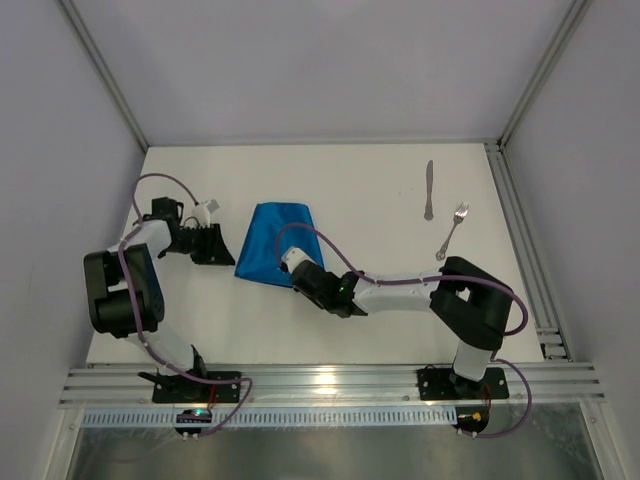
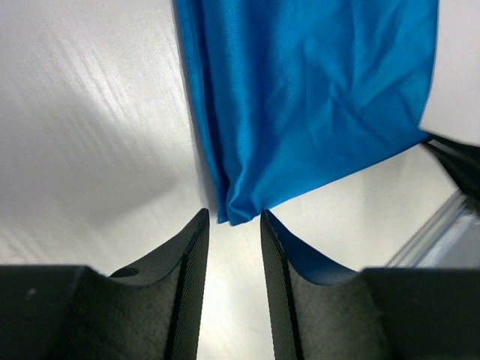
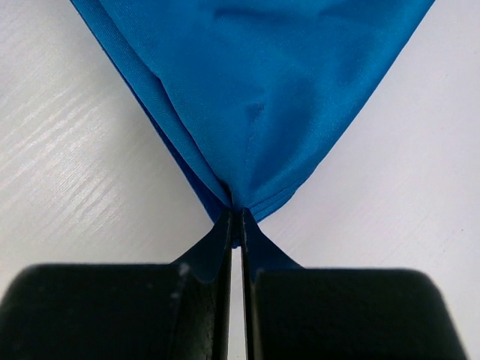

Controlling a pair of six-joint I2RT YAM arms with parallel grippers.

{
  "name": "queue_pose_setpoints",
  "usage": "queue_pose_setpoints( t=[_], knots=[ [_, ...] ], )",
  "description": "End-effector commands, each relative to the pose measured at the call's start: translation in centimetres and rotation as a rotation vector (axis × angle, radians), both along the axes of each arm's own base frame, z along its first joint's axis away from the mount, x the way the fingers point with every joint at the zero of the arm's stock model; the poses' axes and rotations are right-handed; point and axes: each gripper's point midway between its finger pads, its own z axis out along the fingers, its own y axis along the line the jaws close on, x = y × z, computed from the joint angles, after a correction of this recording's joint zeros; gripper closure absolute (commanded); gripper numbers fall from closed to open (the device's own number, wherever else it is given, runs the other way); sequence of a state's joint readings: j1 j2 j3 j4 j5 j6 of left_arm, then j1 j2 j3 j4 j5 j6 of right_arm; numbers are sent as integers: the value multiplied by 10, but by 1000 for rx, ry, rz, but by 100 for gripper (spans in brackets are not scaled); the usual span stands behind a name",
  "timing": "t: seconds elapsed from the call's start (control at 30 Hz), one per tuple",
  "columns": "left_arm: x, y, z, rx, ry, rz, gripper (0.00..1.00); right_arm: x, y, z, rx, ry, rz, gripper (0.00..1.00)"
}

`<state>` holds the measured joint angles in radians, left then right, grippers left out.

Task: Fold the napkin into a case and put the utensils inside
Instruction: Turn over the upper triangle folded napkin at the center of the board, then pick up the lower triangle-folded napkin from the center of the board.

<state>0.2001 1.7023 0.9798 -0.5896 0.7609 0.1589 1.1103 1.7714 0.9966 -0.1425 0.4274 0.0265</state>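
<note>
The bright blue napkin [image 1: 276, 240] lies folded into a trapezoid at the table's middle left, wider toward me. My right gripper [image 1: 291, 264] is shut on its near right corner; in the right wrist view the cloth [image 3: 262, 90] fans out from the pinched jaws [image 3: 240, 223]. My left gripper [image 1: 228, 256] stands open at the napkin's near left corner. In the left wrist view that corner [image 2: 237, 211] lies just beyond the fingertips [image 2: 234, 225], with nothing between them. The knife [image 1: 428, 190] and fork [image 1: 453, 230] lie on the table at the far right, apart from the cloth.
An aluminium rail [image 1: 520, 240] runs along the table's right edge and another [image 1: 330, 384] along the near edge, where both arm bases sit. Grey enclosure walls close in the left, far and right sides. The right arm's cable [image 1: 320, 240] loops over the napkin.
</note>
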Motion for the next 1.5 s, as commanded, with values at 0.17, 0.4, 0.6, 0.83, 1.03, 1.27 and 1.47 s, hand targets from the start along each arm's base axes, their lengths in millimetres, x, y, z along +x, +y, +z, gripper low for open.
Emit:
queue_pose_setpoints(
  t=[0.17,0.4,0.6,0.83,1.03,1.27,1.47],
  knots=[
    [-9,15,35,361,-591,-542,55,4,12,15,110,20,48,96],
    [-22,-5,19,542,-928,-947,31,12,9,19,211,75,38,96],
    [-21,-29,-5,645,-1012,-1093,27,17,12,33,268,89,50,96],
    [-10,-32,-18,746,-1022,-1148,27,21,11,44,320,119,74,96],
    [-11,-29,-40,785,-969,-1249,28,25,9,48,326,126,84,96],
    [-20,-26,-50,771,-932,-1304,68,24,6,42,301,133,80,96],
    [-25,-31,-45,744,-957,-1286,100,17,3,55,368,170,35,68]
  ],
)
